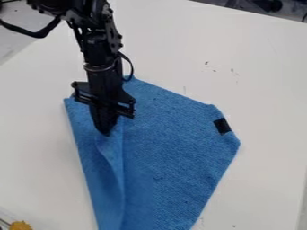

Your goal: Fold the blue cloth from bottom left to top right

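Note:
The black gripper (105,128) hangs over the upper left part of the blue cloth (174,157), its tips close together at the top of a raised ridge of fabric. From there the ridge runs down toward the view's bottom edge, with a narrow strip of cloth to its left. The cloth lies on the white table, its top corner partly behind the arm. A black patch (221,126) is on its right side. Whether fabric is pinched between the tips is hard to make out.
The white table (258,76) surrounds the cloth, with small dark marks right of the arm. A yellow-orange object (20,225) is at the bottom left corner. Dark items stand beyond the table's far edge at the top right.

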Available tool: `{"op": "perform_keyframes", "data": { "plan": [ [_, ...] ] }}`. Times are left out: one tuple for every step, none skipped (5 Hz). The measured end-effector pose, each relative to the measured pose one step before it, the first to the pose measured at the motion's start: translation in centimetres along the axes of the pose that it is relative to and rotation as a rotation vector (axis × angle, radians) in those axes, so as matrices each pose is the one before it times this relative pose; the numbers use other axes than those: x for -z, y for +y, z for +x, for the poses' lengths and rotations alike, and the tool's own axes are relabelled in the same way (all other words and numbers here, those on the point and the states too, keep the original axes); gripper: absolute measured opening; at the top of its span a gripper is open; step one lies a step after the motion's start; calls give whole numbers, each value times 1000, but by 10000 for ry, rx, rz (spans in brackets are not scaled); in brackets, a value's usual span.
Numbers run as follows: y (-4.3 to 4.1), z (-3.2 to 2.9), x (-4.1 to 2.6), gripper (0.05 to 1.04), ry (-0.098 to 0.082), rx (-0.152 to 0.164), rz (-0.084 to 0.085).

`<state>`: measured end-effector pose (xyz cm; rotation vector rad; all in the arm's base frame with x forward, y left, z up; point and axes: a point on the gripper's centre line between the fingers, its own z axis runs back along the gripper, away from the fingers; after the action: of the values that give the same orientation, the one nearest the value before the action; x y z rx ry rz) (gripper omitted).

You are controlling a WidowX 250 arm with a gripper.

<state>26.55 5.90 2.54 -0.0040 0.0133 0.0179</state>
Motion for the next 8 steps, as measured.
{"op": "perform_keyframes", "data": {
  "plan": [
    [-192,343,460,75,-133,14,-111],
    [-149,201,109,224,-191,-117,-83],
    [-256,39,217,488,-156,-176,-141],
    [-589,143,25,802,-37,-12,-194],
    [-808,448,290,1012,-27,126,-129],
    [-1444,1656,-33,1012,-468,-177,-416],
    [-1598,1916,-25,1005,-469,116,-239],
    [-1393,849,-599,1004,100,176,531]
  ]
}}
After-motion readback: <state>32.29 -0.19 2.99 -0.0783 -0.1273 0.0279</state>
